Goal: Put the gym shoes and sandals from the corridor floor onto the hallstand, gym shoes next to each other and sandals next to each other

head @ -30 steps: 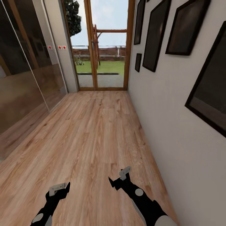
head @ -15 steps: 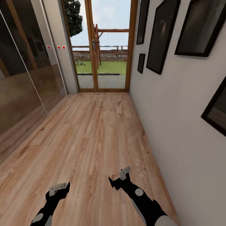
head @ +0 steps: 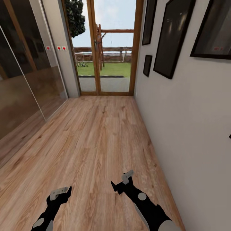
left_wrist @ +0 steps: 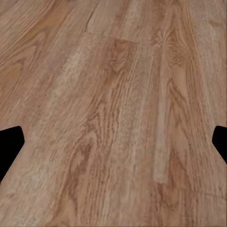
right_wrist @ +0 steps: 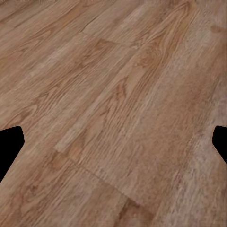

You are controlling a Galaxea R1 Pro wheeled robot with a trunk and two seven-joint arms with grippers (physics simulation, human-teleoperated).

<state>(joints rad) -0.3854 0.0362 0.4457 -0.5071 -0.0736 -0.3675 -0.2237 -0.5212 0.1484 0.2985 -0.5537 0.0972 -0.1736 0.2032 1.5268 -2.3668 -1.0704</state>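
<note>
Below, our left gripper [head: 61,192] and right gripper [head: 123,180] hang spread wide and empty above the corridor floor [head: 93,134], whose wood-grain planks run to a glazed door [head: 106,48] between a glass partition [head: 22,80] and a white wall [head: 179,128] with dark frames [head: 170,38]

Wood-grain plank floor [left_wrist: 113,104] is seen below the left gripper [left_wrist: 113,142]. Two black fingertips [left_wrist: 9,144] are seen at opposite edges, spread wide apart, nothing held between them.
</note>
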